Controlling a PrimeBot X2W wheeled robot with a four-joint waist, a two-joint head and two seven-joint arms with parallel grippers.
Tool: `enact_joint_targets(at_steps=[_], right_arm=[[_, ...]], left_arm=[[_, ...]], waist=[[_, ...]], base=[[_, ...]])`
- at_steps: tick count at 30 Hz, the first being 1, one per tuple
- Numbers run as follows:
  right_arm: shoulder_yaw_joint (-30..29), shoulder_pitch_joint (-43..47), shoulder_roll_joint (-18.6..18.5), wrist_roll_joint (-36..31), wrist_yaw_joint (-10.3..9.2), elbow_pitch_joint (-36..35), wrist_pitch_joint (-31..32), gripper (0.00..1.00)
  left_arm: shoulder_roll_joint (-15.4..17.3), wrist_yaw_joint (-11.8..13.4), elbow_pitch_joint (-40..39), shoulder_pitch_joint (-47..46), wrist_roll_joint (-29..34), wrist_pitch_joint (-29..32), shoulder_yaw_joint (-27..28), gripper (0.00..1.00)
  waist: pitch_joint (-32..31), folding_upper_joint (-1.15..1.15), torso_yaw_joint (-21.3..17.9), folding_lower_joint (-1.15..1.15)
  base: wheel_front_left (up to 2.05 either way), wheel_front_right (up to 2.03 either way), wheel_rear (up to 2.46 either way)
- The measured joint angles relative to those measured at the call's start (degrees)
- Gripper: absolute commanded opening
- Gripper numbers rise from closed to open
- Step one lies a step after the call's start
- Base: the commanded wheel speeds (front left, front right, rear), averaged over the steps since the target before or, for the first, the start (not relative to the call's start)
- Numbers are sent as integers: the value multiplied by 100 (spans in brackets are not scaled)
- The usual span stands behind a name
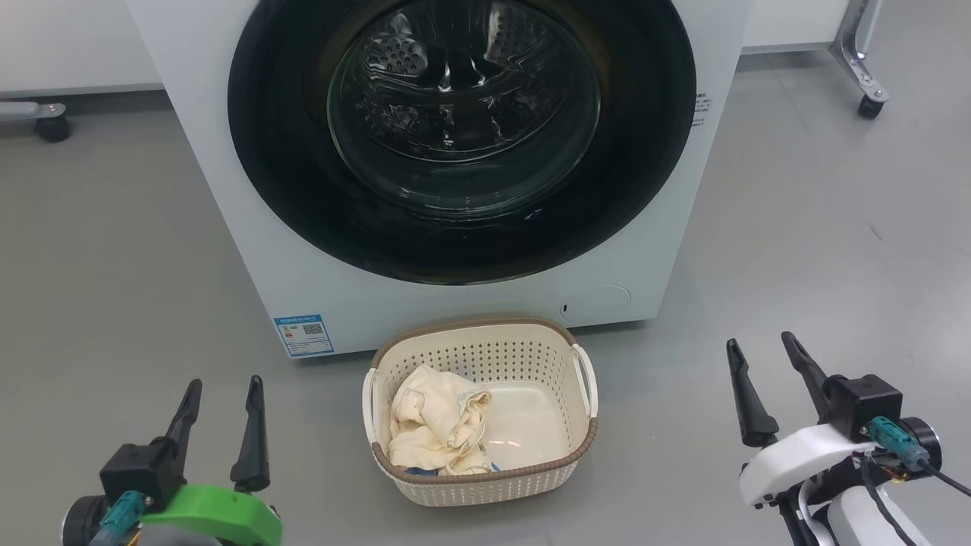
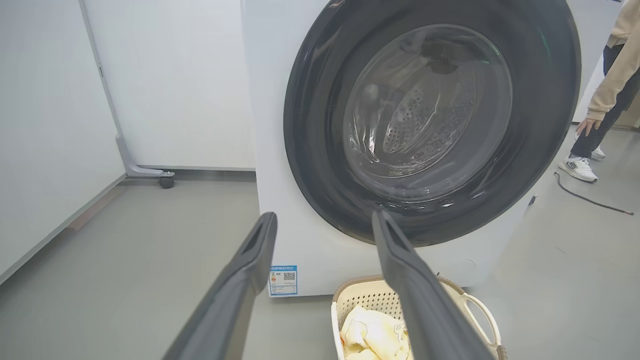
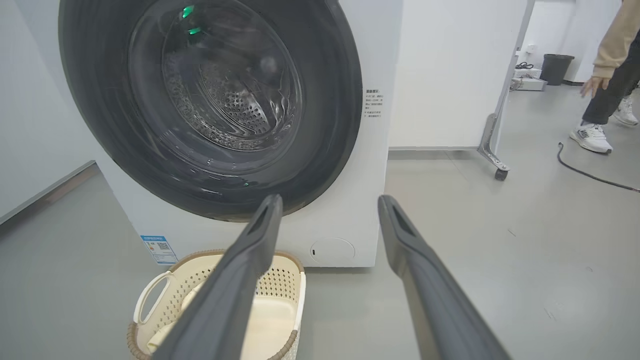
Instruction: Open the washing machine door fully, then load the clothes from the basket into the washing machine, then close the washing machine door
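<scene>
Both wrist views catch a person (image 2: 607,80), cut off at 2 o'clock. Head view: washing machine (image 1: 318,299), top cropped, door (image 1: 277,152) shut at 12; basket (image 1: 485,356) with the clothes (image 1: 436,425) at 6 on the grey floor (image 1: 796,250). Left gripper (image 1: 225,381) at 7, right gripper (image 1: 760,339) at 4, jaws apart, empty.

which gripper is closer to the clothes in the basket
Left. The clothes lie in the left half of the basket; the left gripper hangs open just left of it, while the right gripper, also open, sits farther off beyond its right side.
</scene>
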Motion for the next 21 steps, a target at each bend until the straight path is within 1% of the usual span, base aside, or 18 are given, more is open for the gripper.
enact_joint_targets(at_steps=[7, 21], right_arm=[[113, -13, -60, -474, -49, -7, -105, 100], [29, -13, -38, -494, -47, -3, -131, 100]], left_arm=[[-85, 47, 79, -1, 433, -120, 2, 100], [-122, 47, 230, 0, 459, -120, 54, 100]], waist=[[-14, 0, 10, 0], [-35, 0, -16, 0]], base=[[0, 0, 0], [0, 0, 0]])
